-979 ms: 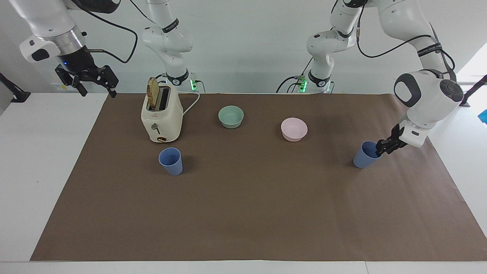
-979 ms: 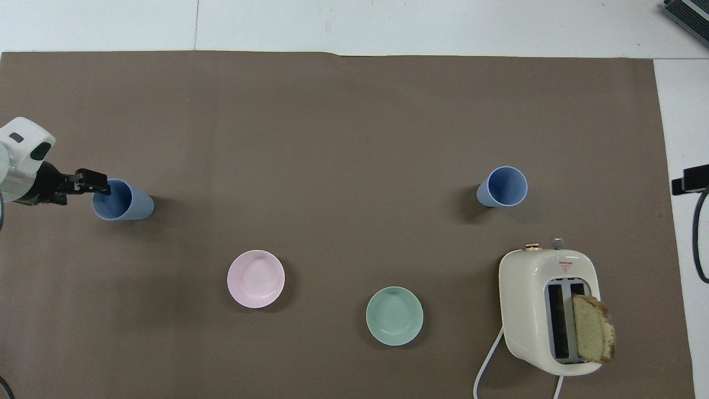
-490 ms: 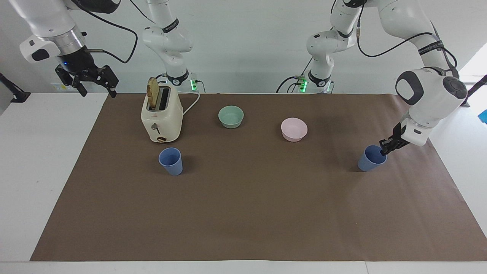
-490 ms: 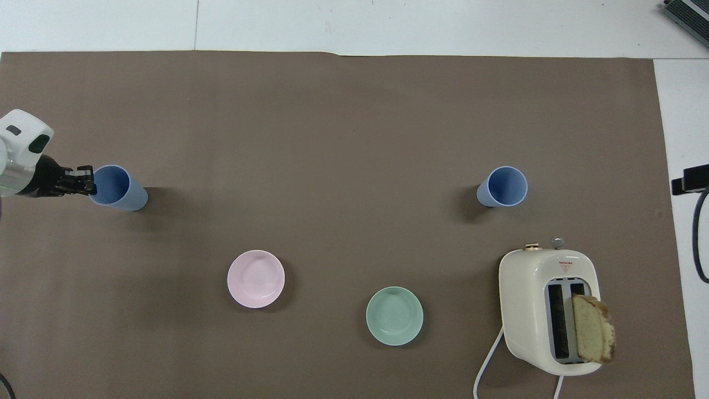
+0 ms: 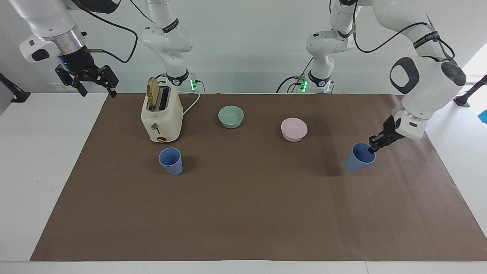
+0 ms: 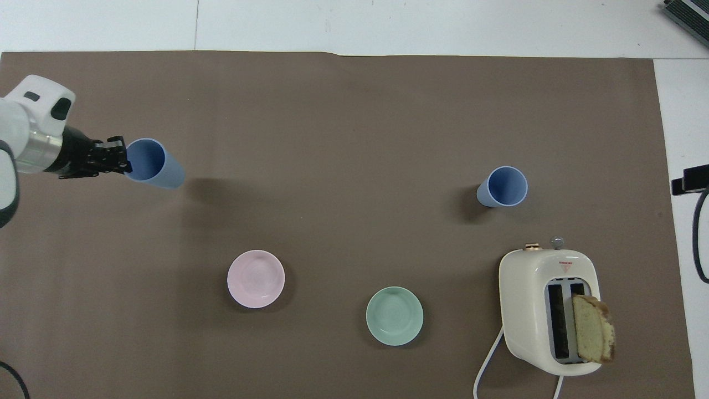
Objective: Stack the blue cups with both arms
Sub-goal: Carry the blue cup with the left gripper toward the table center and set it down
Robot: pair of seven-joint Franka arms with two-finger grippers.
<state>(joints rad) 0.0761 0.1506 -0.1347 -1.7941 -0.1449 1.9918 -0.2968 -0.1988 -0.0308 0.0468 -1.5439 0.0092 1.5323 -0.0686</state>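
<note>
In the facing view, your left gripper is pinched shut on the rim of the blue cup it holds, and that cup has come up off the brown paper since half a second ago: it hangs tilted, its shadow now apart from it, over the stretch between the pink bowl and the left arm's end of the table. The other blue cup stands upright just beside the toaster, farther from the robots than it. Your right gripper waits high near the toaster, fingers spread, holding nothing. In the overhead view, the held cup has shifted to the right, so the carry to the standing cup seems underway.
</note>
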